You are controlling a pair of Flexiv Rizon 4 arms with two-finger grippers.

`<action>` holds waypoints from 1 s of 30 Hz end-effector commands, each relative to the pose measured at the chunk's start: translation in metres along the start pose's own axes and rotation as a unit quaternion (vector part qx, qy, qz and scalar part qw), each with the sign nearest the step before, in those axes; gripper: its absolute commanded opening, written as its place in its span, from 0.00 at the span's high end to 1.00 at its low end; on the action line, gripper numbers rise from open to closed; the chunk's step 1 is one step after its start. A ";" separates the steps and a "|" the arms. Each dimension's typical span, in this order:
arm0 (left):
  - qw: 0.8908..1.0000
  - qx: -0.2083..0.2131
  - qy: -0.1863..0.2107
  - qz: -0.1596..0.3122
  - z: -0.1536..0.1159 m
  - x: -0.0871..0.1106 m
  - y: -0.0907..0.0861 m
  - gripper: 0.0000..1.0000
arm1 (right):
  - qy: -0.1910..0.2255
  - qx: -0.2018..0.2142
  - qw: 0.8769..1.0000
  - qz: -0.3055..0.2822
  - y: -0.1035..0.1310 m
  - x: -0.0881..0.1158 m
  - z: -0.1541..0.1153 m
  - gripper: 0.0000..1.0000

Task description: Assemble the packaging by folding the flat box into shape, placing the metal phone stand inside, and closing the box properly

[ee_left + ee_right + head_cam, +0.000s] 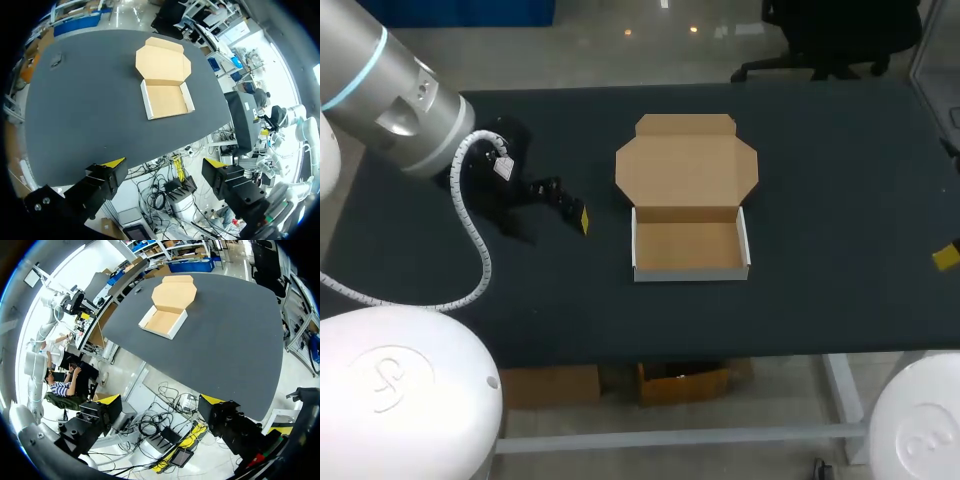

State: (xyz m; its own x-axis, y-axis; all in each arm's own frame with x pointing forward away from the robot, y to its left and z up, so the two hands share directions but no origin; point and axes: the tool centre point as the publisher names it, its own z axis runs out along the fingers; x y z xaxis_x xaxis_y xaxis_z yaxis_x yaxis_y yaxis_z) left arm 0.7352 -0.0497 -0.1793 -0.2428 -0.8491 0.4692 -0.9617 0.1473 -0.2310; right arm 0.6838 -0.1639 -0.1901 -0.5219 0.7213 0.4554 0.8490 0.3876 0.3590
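The cardboard box (690, 248) was set mid table (840, 200), lid opened toward the far edge. The left gripper (165, 167) and right gripper (160, 402) were spread wide.

- The right gripper (946, 257) is cut off by the head view's edge; only one bright yellow tip shows.
- A small dark object (56, 60) near the black table's (90, 110) far corner (left wrist view) is too small to identify.

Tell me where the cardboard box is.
In the head view, the open box sits near the middle of the table, lid flat toward the far edge, with the left gripper to its left.
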 end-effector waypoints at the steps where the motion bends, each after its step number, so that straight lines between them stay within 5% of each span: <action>1: 1.000 0.011 -0.016 -0.008 -0.012 0.006 0.009 0.00 | -0.006 -0.002 1.000 0.006 0.000 0.007 -0.008 0.00; 18: 0.998 0.029 -0.052 -0.026 -0.027 0.016 0.013 0.00 | -0.013 0.030 0.996 0.085 0.006 0.014 -0.010 0.00; 30: 0.997 0.041 -0.060 -0.042 -0.027 0.015 0.013 0.00 | -0.026 0.004 0.990 0.136 0.001 0.018 -0.013 0.00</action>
State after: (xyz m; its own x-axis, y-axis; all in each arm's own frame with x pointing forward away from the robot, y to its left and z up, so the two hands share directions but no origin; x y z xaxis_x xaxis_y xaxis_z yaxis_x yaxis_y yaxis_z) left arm 0.7196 -0.0465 -0.1533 -0.1446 -0.9086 0.3919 -0.9642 0.0405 -0.2621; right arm 0.6832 -0.1599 -0.1707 -0.2686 0.8228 0.5008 0.9603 0.1882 0.2059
